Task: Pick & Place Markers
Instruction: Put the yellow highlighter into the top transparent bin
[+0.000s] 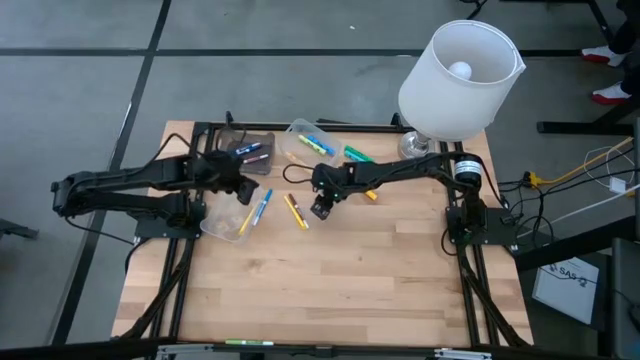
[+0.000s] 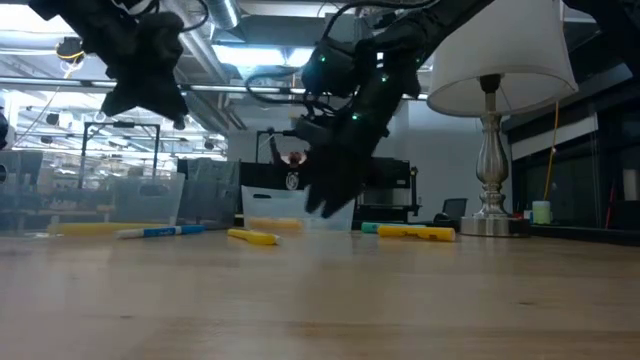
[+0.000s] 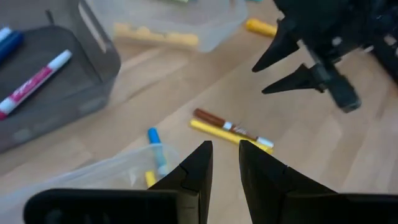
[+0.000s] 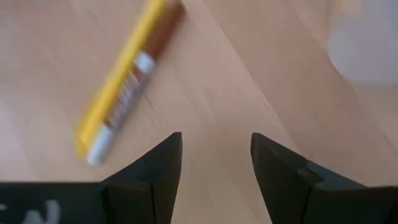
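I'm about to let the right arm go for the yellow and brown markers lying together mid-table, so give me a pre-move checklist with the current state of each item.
1. Right gripper open and empty: ok, a clear gap between its fingers.
2. Target in sight: ok, the yellow marker and brown marker lie side by side on the wooden table.
3. Gripper lined up over the target: not ok, the pair sits off to one side of the fingers in the right wrist view.
4. Left gripper clear of the target: ok, open and empty over the clear container.
5. Blue marker out of the way: ok, apart from the pair.
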{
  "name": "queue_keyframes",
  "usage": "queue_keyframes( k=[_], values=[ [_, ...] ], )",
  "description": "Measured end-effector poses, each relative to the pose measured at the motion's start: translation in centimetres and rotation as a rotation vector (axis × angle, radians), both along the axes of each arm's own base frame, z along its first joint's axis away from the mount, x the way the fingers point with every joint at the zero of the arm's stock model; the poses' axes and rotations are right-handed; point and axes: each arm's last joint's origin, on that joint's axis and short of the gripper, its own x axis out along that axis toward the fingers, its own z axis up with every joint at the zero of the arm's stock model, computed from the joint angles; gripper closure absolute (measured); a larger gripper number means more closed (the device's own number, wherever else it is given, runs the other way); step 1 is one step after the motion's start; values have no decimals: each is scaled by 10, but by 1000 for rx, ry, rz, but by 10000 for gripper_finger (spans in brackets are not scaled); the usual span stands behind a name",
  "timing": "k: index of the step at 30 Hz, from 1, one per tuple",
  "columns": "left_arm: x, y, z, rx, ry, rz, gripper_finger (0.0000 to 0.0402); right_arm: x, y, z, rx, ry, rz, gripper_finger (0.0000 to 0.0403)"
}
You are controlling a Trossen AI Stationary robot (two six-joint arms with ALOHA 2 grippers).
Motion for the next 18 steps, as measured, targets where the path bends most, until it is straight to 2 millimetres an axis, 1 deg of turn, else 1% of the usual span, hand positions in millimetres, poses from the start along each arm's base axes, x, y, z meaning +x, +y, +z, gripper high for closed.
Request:
queue_keyframes(
  k=[4,8,10,14,18],
  values=[
    [1,0,3,12,-38,2,329,-4,0,10,-35,115,27,213],
    [2,1,5,40,-49,1,331,-4,-1,28,-100,188,86,213],
    [2,1,6,48,-59,-3,331,-7,-2,33,-129,241,102,213],
    [4,1,7,62,-75,-10,327,-16,-5,36,-190,360,85,213],
    [4,1,7,66,-74,-16,328,-27,-10,34,-166,467,60,213]
  ],
)
